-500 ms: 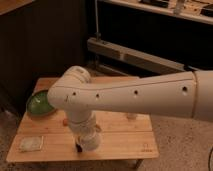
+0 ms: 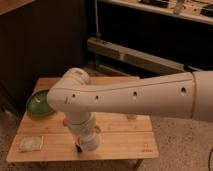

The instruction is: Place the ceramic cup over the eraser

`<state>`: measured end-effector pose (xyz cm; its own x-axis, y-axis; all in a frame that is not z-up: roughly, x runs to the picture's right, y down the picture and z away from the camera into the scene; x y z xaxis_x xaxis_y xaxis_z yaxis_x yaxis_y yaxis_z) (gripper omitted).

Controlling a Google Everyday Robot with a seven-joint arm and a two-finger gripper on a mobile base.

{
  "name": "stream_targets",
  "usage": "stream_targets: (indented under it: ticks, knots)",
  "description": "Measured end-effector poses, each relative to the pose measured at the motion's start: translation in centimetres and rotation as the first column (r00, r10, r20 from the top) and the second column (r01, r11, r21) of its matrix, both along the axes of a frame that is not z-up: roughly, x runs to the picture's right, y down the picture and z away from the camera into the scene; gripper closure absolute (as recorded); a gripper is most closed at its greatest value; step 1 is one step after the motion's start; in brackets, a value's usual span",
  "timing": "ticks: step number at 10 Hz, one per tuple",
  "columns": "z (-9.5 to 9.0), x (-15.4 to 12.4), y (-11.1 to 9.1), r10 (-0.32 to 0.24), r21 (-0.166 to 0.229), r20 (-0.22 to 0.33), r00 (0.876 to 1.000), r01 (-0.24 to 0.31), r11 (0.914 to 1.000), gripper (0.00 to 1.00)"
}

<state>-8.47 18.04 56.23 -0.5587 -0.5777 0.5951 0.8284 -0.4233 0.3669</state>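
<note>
Across the middle of the desk (image 2: 122, 136) reaches the big white arm (image 2: 135, 97), bending down toward the front edge. At the left edge stands a green bowl (image 2: 39, 104). Near the front left corner lies a pale flat piece (image 2: 31, 144), perhaps the eraser. The gripper (image 2: 80, 146) hangs high by the front edge; open or closed, I cannot tell. The ceramic cup is not visible, maybe hidden by the arm, so I judge the covering is not yet done.

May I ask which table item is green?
The bowl at the left edge; the flat pad is pale. The gripper hangs high over the table.
</note>
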Motion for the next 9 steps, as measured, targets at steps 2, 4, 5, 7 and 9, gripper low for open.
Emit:
stream_targets:
  ticks: [2, 4, 5, 7, 9]
  knots:
    - [0.3, -0.9, 0.1, -0.001, -0.009, 0.024, 1.000, 0.001, 1.0000, 0.99]
    - [0.8, -2.2, 0.4, -0.010, -0.023, 0.052, 0.999, 0.011, 0.9997, 0.99]
    - [0.9, -2.5, 0.4, -0.012, -0.025, 0.056, 0.998, 0.013, 0.9996, 0.99]
    - [1.0, -3.1, 0.4, -0.016, -0.029, 0.071, 0.997, 0.018, 0.9994, 0.99]
    - [1.2, -3.4, 0.2, -0.016, -0.026, 0.078, 0.997, 0.019, 0.9995, 0.99]
